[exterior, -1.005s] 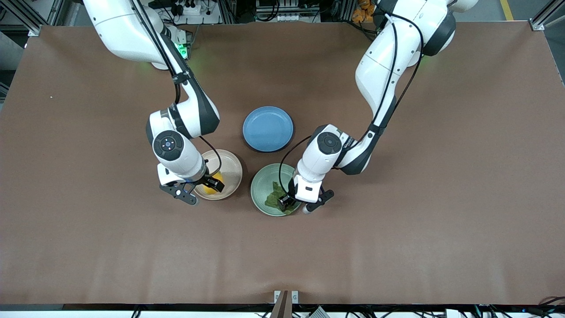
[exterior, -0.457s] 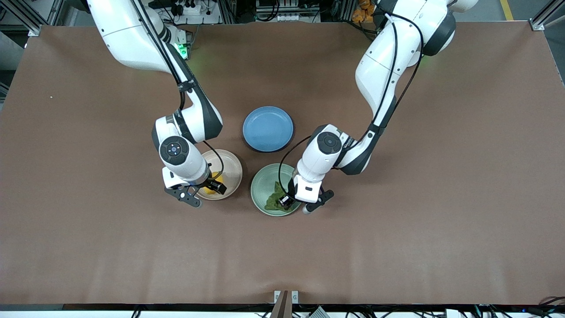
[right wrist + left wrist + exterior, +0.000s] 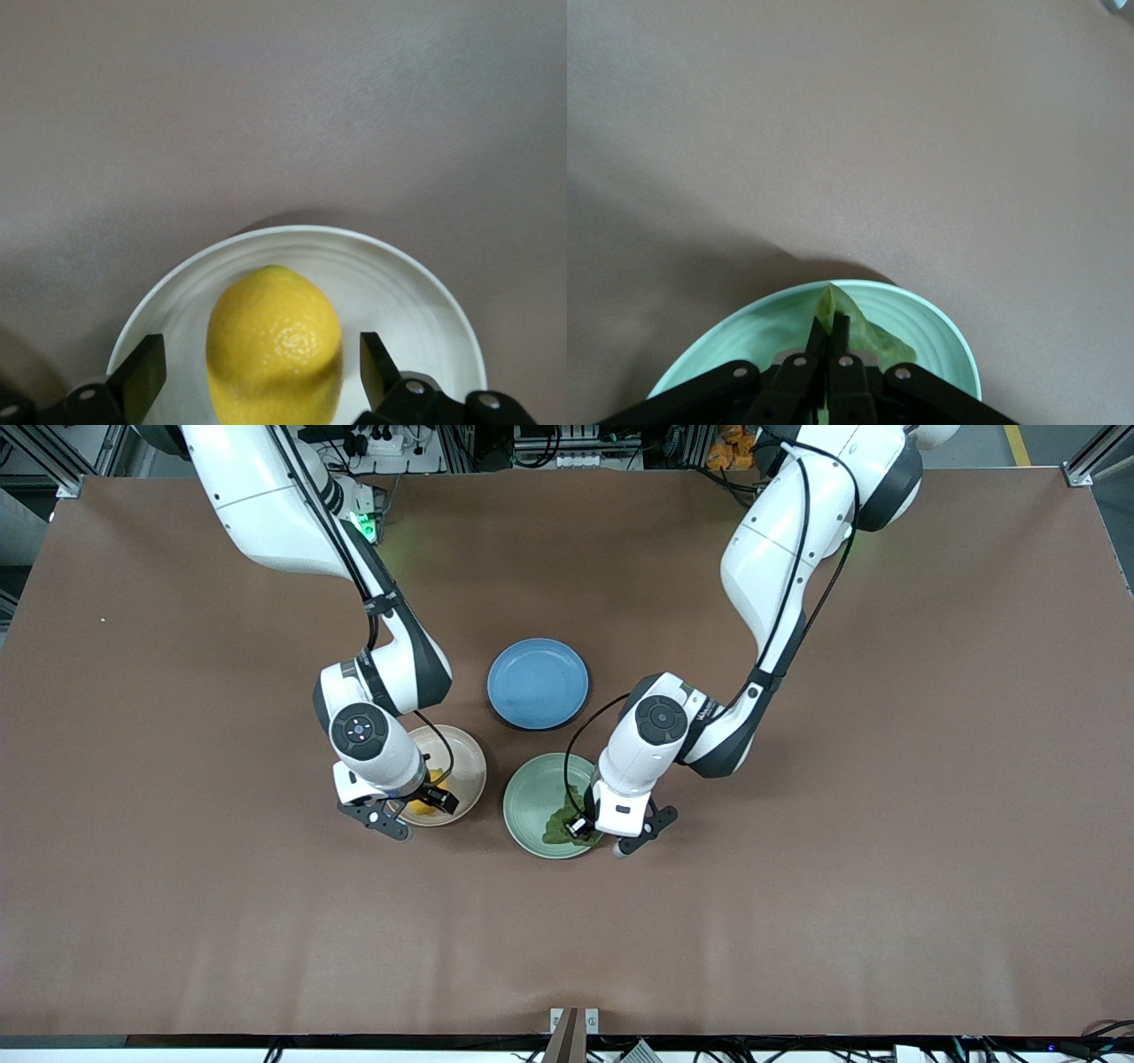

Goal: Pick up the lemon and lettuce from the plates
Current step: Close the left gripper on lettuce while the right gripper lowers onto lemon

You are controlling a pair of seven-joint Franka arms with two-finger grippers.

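Observation:
The yellow lemon (image 3: 275, 341) lies on the beige-pink plate (image 3: 399, 283). My right gripper (image 3: 260, 367) is open and low over that plate, one finger on each side of the lemon and clear of it. In the front view the lemon (image 3: 418, 809) is partly hidden under the right gripper (image 3: 430, 802) on the plate (image 3: 462, 766). My left gripper (image 3: 829, 332) is shut on a fold of the green lettuce (image 3: 868, 335) over the mint green plate (image 3: 948, 341). In the front view the left gripper (image 3: 578, 828) covers part of the lettuce (image 3: 558, 831) on its plate (image 3: 530, 797).
A blue plate (image 3: 538, 683) with nothing on it sits between the two arms, farther from the front camera than the other two plates. Bare brown table surrounds all three plates.
The right gripper has come down around the lemon. The left gripper has shifted slightly, and the lettuce has bunched up toward it.

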